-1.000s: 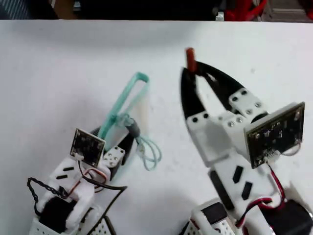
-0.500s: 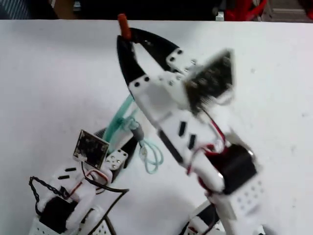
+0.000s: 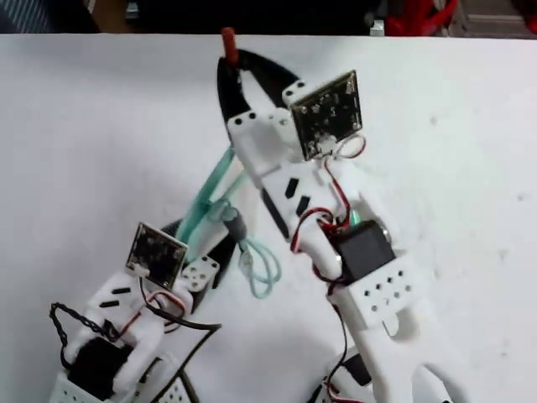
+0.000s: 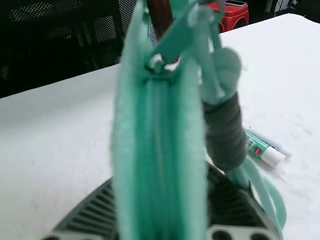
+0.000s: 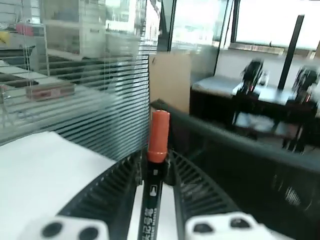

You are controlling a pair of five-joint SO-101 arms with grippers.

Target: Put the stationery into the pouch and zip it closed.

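Observation:
A teal pouch [image 3: 208, 188] stands on edge on the white table, and my left gripper [image 3: 198, 235] is shut on its near end. In the left wrist view the pouch [image 4: 155, 140] rises from between the jaws, its zipper running up the top edge. My right gripper [image 3: 228, 64] is shut on a marker with an orange-red cap [image 3: 227, 42], held high over the pouch's far end. In the right wrist view the marker [image 5: 156, 145] points up and away from the table. A green and white glue stick [image 4: 263, 148] lies on the table beside the pouch.
The pouch's teal cord loop [image 3: 261, 269] with a grey stopper [image 3: 232, 223] trails onto the table between the arms. The table's far edge [image 3: 126, 35] lies close behind the marker. Open white table [image 3: 84, 134] spreads to the left.
My right arm has swung left from the table's right half, carrying the marker up over the pouch's far end. The left arm and pouch have stayed still.

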